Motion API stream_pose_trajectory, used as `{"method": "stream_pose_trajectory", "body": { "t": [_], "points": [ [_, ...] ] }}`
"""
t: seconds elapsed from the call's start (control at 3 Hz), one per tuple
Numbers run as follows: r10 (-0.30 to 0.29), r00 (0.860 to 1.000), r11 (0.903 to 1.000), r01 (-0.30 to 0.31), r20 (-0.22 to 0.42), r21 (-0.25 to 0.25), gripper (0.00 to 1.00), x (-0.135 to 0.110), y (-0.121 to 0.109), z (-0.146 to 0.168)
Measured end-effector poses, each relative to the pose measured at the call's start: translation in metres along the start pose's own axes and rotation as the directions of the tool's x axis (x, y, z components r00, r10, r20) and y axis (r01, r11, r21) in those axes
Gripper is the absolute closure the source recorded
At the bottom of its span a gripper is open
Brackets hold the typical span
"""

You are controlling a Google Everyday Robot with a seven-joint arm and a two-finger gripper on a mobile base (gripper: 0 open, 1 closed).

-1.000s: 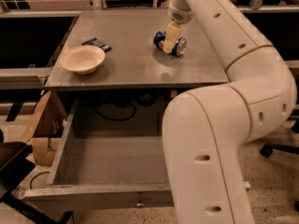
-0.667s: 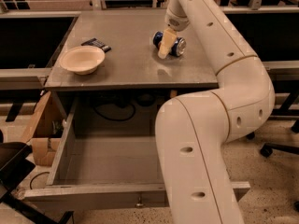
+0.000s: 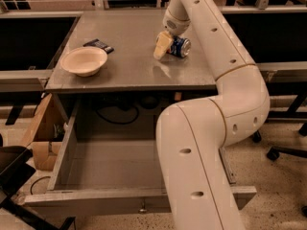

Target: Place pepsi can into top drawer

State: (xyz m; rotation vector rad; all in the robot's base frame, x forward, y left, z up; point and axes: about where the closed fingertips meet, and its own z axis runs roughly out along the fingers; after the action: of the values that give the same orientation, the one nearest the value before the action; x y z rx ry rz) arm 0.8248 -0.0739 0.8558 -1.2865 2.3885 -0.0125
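Starting at the far left, a brown cardboard box (image 3: 42,131) stands on the floor just beside the pulled-out top drawer (image 3: 112,169). The drawer is open below the grey table (image 3: 134,68), and its grey floor lies bare, with a small metal knob on the front panel. On the tabletop's left part sits a beige bowl (image 3: 84,60), upright and round. Just behind it lies a flat black object (image 3: 99,45) with a pale mark on it, too small to read.

Further right, near the middle-back of the table, the gripper (image 3: 167,47) hangs down from the white arm (image 3: 225,104) and reaches the tabletop. It sits right against the left side of the pepsi can (image 3: 181,47). The can lies on its side on the table, well apart from the bowl and outside the drawer. Its blue wall and silver end face the camera, with a patch of red and white on the blue; no lettering can be made out. The gripper is not clamped on the can but merely beside it.

The arm's thick lower link covers the drawer's right part. At the far right, a chair's wheeled base (image 3: 283,152) stands on the speckled floor.
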Motion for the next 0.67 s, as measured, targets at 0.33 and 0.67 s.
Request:
{"method": "stream_pose_trajectory", "body": {
  "t": [0.33, 0.67],
  "points": [
    [-0.003, 1.0, 1.0, 0.003, 0.006, 0.006, 0.46, -0.0022, -0.0019, 0.0046],
    [-0.003, 1.0, 1.0, 0.003, 0.006, 0.006, 0.69, -0.0022, -0.0019, 0.0046]
  ]
}}
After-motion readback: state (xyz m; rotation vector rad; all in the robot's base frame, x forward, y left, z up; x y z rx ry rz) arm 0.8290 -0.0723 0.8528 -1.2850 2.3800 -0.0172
